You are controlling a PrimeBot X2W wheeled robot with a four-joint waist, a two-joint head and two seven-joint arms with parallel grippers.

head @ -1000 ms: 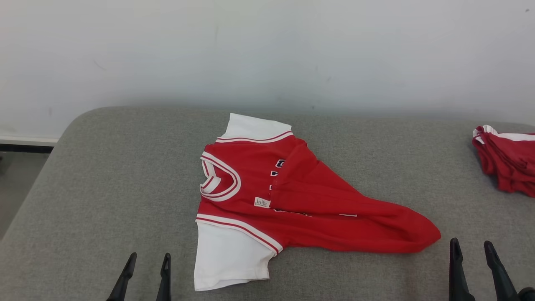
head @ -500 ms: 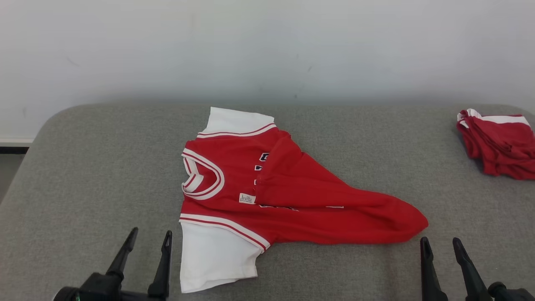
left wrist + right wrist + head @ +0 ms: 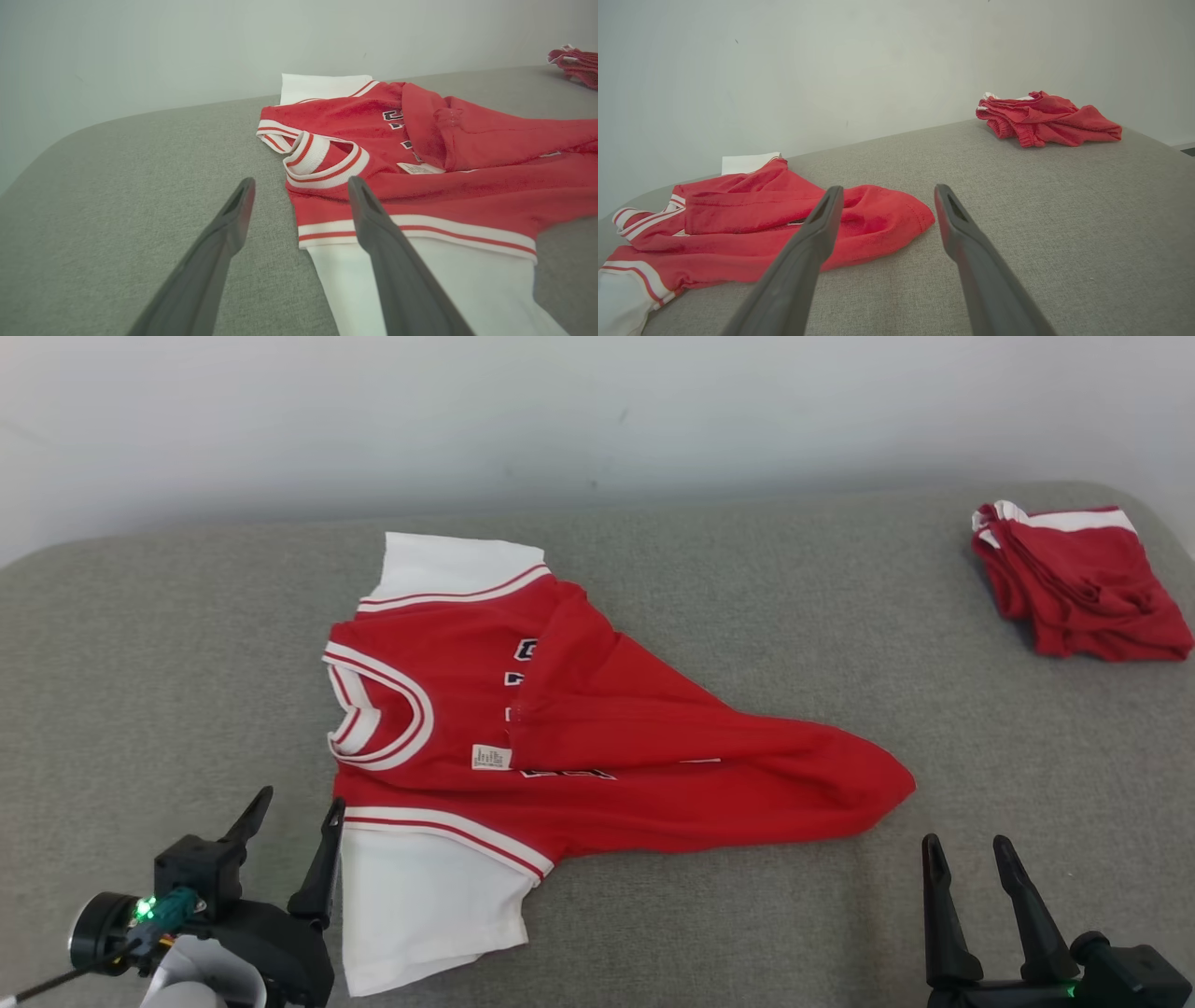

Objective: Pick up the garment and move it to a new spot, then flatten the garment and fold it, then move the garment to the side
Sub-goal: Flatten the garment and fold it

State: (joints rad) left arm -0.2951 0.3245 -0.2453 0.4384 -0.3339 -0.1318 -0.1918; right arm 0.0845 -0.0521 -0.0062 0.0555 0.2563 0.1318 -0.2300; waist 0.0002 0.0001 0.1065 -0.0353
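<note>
Left gripper (image 3: 299, 800) and right gripper (image 3: 966, 845) stand spread, empty — flanking rumpled red-and-white garment (image 3: 597, 737) on grey woven surface (image 3: 747, 915).

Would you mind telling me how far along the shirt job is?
Done: nothing I can confirm; the shirt lies rumpled on the grey surface, its lower half twisted to a point. In hand: the left gripper by the white sleeve and the right gripper near that point are both open and hold nothing. Left: grasping, flattening, folding, and moving it aside, perhaps toward the folded pile.
</note>
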